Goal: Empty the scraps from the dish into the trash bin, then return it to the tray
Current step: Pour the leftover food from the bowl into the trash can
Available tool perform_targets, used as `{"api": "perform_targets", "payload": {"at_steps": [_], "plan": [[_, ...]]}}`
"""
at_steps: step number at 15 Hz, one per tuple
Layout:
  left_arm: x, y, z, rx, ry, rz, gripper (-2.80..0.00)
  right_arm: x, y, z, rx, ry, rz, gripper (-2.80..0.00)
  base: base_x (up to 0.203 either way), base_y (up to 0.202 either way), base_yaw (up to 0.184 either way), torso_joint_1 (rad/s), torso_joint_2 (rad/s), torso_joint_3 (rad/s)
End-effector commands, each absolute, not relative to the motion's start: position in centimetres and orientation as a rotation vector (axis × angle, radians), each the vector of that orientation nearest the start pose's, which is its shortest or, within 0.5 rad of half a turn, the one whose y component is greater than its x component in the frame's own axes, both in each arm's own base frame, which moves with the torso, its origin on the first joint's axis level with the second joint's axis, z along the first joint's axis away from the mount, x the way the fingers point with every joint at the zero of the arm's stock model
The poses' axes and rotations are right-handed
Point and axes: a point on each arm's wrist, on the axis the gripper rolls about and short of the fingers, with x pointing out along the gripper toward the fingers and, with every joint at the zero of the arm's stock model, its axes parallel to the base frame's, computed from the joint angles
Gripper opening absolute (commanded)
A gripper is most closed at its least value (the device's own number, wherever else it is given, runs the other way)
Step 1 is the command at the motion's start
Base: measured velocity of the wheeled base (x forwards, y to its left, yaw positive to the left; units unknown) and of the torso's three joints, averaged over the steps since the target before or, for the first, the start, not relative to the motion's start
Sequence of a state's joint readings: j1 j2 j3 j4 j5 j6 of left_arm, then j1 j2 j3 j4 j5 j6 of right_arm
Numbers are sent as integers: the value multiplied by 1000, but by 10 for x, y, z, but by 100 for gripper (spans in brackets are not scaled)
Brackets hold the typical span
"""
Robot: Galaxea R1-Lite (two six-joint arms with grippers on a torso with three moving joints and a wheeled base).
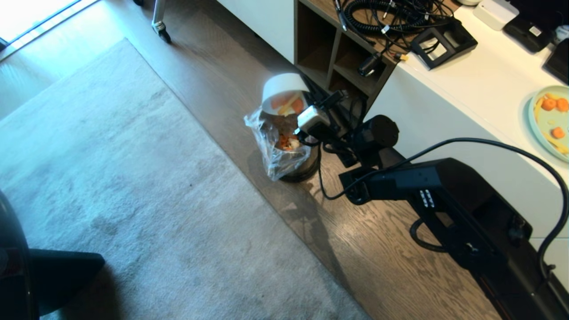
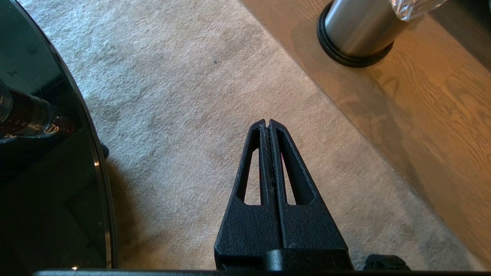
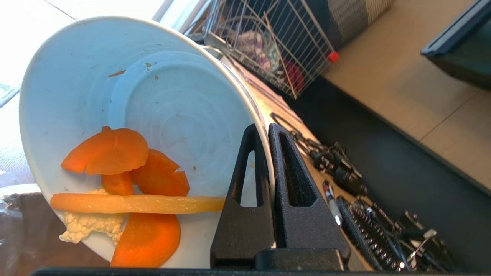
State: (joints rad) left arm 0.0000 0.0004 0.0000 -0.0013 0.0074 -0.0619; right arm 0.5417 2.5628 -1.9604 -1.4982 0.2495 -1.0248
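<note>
Here, at the far left of the head view, a black table (image 1: 13,266) edge shows at 8 o'clock, with the grey rug (image 1: 111,178) spreading beside it. The left gripper (image 2: 268,124) hangs over that rug, clenched on nothing, its two fingers pressed flat together. From it, the bin (image 2: 360,30) stands toward 1 o'clock on the wood floor (image 1: 378,266), just off the rug's edge.

In the head view's middle, the bin (image 1: 293,155) carries a clear bag (image 1: 266,138) draped over its rim, and orange pieces lie inside. The dish (image 1: 284,91) hangs directly above the bin, tipped steeply so its mouth faces down toward the bag. The scraps (image 3: 126,184), orange slices, a yellow strip and a pale crumbly lump, sit bunched against the lower rim inside the dish (image 3: 153,96).

The right gripper (image 1: 306,106) is at the dish's 4 o'clock, grasping its rim, one finger inside the wall and one outside. At 2 o'clock lies a white counter (image 1: 480,80) with a green plate (image 1: 551,120).
</note>
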Motion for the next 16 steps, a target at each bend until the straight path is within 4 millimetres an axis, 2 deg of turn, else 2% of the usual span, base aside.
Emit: {"api": "perform_targets", "payload": {"at_steps": [1,9,16], "plan": [[-23,0,76,-63,-2,8,-280,425,262,211,-778,-1212,189,-280,0,0,0,0,0,0],[-23,0,76,-63,-2,8,-280,422,257,220,-792,-1241,145,-280,0,0,0,0,0,0],[-23,0,76,-63,-2,8,-280,417,249,237,-783,-1274,110,-280,0,0,0,0,0,0]]}}
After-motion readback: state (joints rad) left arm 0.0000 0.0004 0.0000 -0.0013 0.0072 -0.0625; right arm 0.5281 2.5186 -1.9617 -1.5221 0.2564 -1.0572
